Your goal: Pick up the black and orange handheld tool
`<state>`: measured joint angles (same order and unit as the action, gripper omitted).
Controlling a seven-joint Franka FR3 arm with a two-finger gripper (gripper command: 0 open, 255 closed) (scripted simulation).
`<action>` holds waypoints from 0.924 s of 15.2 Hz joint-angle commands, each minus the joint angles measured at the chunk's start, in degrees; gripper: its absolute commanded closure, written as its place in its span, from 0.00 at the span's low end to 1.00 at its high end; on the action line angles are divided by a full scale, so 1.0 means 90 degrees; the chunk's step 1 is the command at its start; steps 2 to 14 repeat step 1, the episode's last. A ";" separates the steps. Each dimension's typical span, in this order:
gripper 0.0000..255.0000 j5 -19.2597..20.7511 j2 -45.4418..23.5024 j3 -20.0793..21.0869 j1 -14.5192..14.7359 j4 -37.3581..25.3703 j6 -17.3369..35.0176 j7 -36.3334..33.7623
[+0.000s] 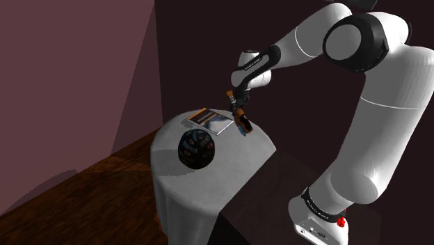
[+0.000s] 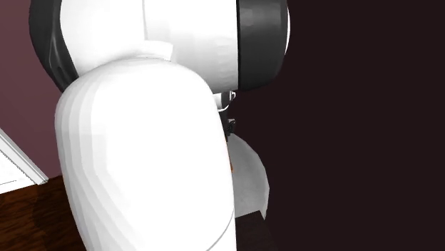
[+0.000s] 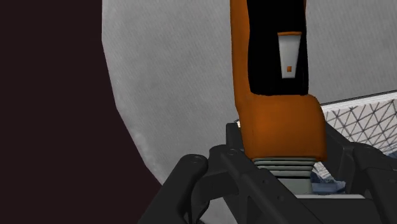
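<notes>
The black and orange handheld tool (image 3: 273,83) has an orange body with a black panel and a small grey switch. My gripper (image 3: 280,175) is shut on its orange end, one black finger (image 3: 191,184) on each side. In the shoulder view the gripper (image 1: 238,103) hangs over the far side of the round white table (image 1: 229,160). The tool (image 1: 241,120) slants down from it, its lower end close to the table top; whether it touches I cannot tell.
A flat book (image 1: 210,120) lies on the table beside the tool, and a dark patterned ball (image 1: 197,148) sits nearer the front. The table's curved edge (image 3: 121,121) drops to dark floor. In the second exterior view the white arm (image 2: 142,164) hides most of the table (image 2: 251,182).
</notes>
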<state>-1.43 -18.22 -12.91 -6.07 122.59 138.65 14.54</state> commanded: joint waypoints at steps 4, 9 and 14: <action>1.00 0.0014 0.0048 -0.0008 0.0004 0.0002 -0.0046 -0.0005; 1.00 0.0014 0.0048 -0.0008 0.0004 0.0002 -0.0046 -0.0005; 1.00 0.0014 0.0048 -0.0008 0.0004 0.0002 -0.0046 -0.0005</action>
